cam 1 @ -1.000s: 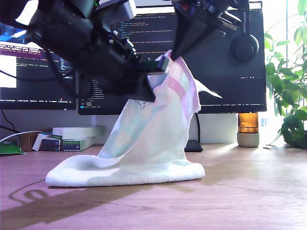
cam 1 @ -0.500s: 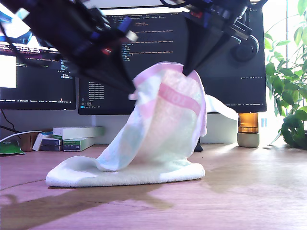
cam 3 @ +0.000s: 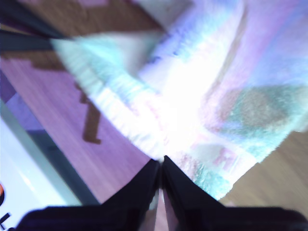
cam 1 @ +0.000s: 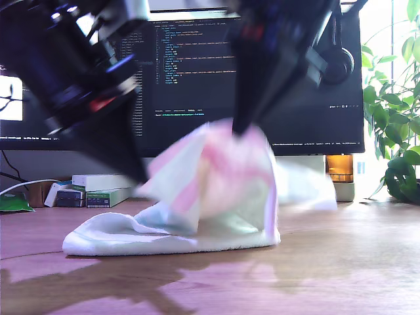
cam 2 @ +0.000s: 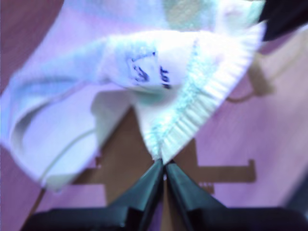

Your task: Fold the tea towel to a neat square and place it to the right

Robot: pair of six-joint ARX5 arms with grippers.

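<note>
The desk (cam 1: 341, 262) is smooth brown wood. The towel (cam 1: 216, 190) sits mid-desk, one half flat, the other raised over it in an arch: fold judged partly made, squaring and placing left. It is fluffy terry with pink and mint bands, a ribbed hem and a dark printed mark. My first gripper (cam 2: 163, 168) and my second gripper (cam 3: 161, 166) each pinch a towel edge, jaws together.

one tea towel (cam 1: 216, 190), two arms, two monitors (cam 1: 197, 79), two boxes (cam 1: 105, 187), one plant (cam 1: 394, 111)
</note>
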